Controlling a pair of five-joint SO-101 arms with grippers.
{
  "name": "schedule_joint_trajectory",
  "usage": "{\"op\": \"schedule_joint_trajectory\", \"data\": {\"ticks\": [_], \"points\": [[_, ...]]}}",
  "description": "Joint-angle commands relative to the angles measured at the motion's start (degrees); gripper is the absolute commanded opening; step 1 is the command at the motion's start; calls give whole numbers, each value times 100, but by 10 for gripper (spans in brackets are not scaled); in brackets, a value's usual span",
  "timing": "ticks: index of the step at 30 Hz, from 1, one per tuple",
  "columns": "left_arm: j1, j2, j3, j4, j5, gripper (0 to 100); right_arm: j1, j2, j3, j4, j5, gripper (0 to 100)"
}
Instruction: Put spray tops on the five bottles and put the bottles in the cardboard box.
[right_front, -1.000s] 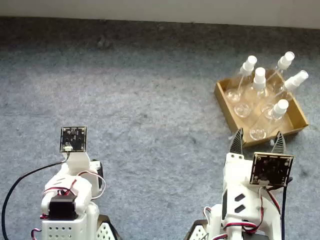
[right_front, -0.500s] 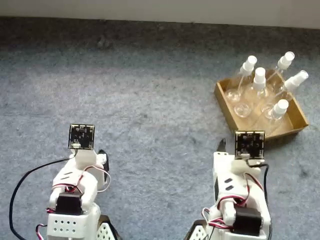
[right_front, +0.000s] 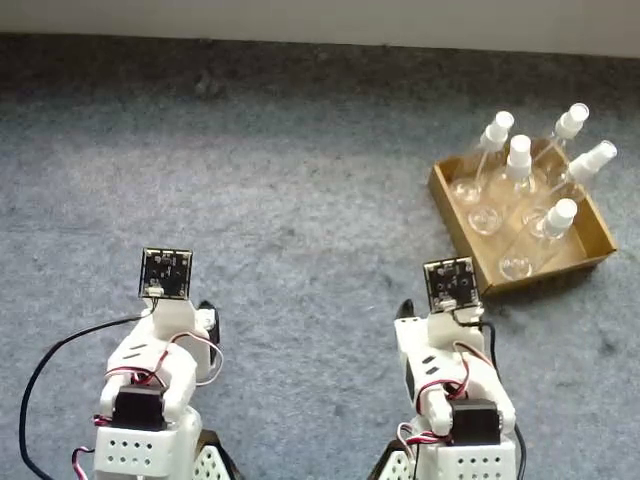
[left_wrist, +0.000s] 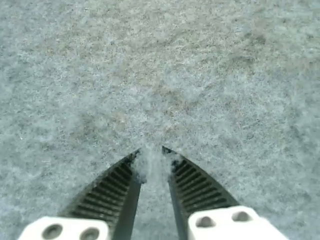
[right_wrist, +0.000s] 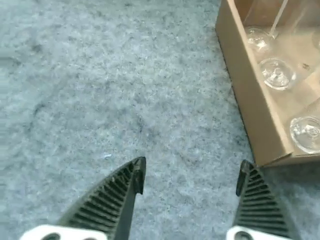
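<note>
Five bottles (right_front: 519, 165) stand in the cardboard box (right_front: 448, 210) at the far right of the grey felt table cover (right_front: 300, 180). Each carries a white spray top (right_front: 561, 213). The bottles lean at different angles and sit close together, touching or nearly so.

The left arm (right_front: 150, 380) is at the near edge of the table, well apart from the box. The left gripper (left_wrist: 150, 150) points down at bare felt. Its jaws are drawn nearly together with a thin slit between the tips, and nothing is held.

The right arm (right_front: 450, 385) is also at the near edge, close to the box's near corner. The right gripper (right_wrist: 192, 165) is spread wide and empty over the felt. One fingertip (right_wrist: 246, 170) is just beside the box's corner, outside the wall; I cannot tell whether it touches. Clear bottle bases (right_wrist: 276, 73) show inside the box in the right wrist view.
</note>
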Motion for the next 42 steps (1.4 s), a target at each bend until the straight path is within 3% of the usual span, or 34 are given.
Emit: {"op": "schedule_joint_trajectory", "data": {"ticks": [1,13,22,28,36,42], "points": [[92,-31,127,26,-44,8,-101,4,215,-198,26,256],[92,-31,127,53,-44,7,-84,4,989,-189,9,250],[92,-31,127,26,-44,7,-75,4,998,-163,9,0],[92,-4,127,70,-44,7,-101,4,1007,110,0,4],[92,-4,127,1152,-53,9,-75,4,1007,840,0,4],[57,-4,127,1169,-53,7,-75,4,1007,910,0,4]]}}
